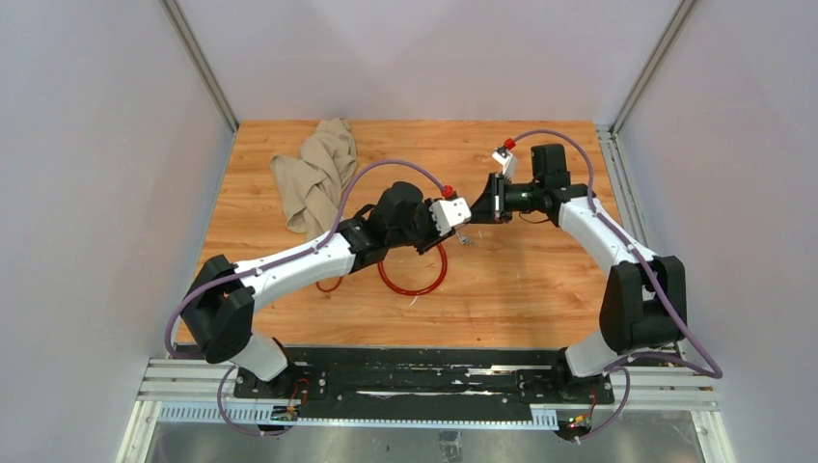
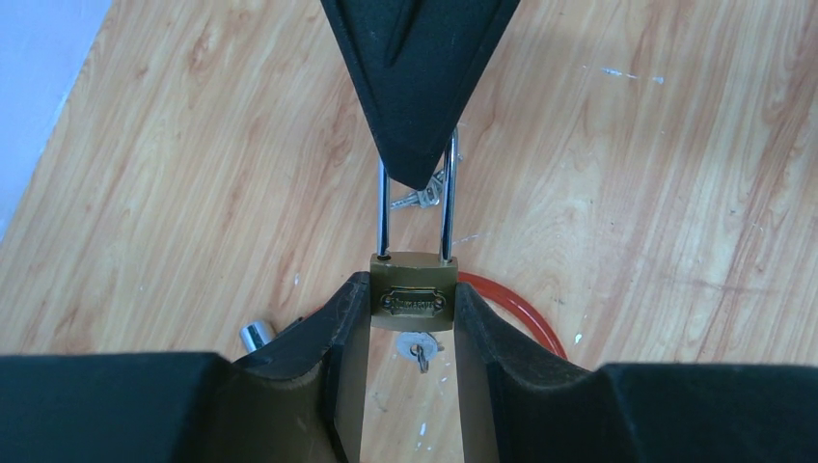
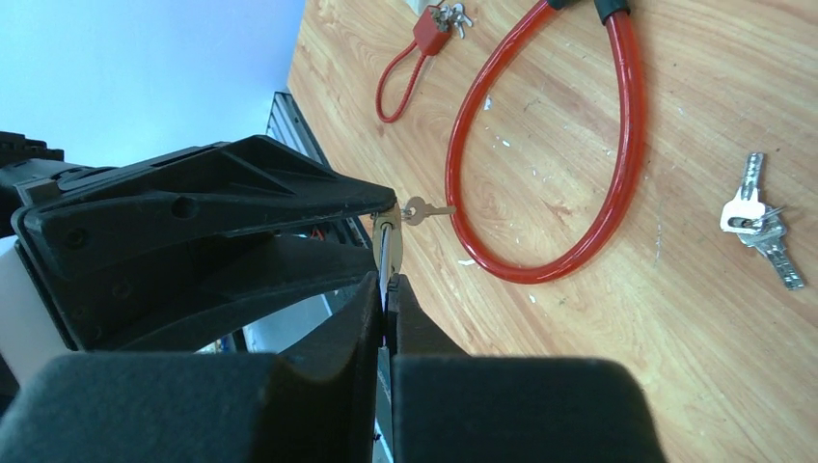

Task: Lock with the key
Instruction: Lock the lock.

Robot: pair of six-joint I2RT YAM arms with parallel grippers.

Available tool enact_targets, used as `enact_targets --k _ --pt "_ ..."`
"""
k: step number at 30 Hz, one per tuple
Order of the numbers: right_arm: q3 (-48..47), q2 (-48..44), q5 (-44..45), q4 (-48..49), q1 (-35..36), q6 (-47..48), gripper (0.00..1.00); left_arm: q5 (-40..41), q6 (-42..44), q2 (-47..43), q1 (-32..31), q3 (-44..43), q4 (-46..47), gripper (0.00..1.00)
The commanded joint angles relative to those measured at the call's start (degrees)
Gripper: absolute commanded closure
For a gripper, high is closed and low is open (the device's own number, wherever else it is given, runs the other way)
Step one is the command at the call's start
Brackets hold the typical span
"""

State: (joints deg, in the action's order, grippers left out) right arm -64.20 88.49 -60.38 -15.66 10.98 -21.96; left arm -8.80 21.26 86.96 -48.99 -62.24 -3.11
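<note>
Two black grippers share the small brass padlock (image 2: 413, 275). The left gripper (image 2: 410, 299) clamps its body narrowly, and the right gripper (image 3: 386, 289) pinches the steel shackle (image 2: 383, 217) tight. The tiny silver-grey metal key (image 3: 757, 217) lies unheld on the wooden table (image 3: 675, 386), just beyond the big red cable loop (image 3: 632, 125). The shackle probably needs a straight, square push.

On the left wrist camera, my right gripper (image 2: 417, 174) covers the shackle top of the small brass padlock (image 2: 415, 297) and part of the tiny silver-grey metal key (image 2: 424, 200) beyond that padlock.
</note>
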Motion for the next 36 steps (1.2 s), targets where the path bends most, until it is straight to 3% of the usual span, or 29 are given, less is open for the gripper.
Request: enact_targets --k 1,16,36 --pt "0.7 -3.4 0.6 -0.4 0.9 3.3 0.99 -1.2 1.1 -1.5 -0.4 0.4 2.4 1.00" --pt "1.9 -7.5 1.1 -1.7 2.1 9.1 0.99 -4.3 1.4 -3.0 0.9 3.3 6.1 1.00" --pt "0.3 -6.1 6.2 -5.5 5.0 11.2 0.99 -3.8 2.6 -4.5 1.0 4.3 7.4 1.00"
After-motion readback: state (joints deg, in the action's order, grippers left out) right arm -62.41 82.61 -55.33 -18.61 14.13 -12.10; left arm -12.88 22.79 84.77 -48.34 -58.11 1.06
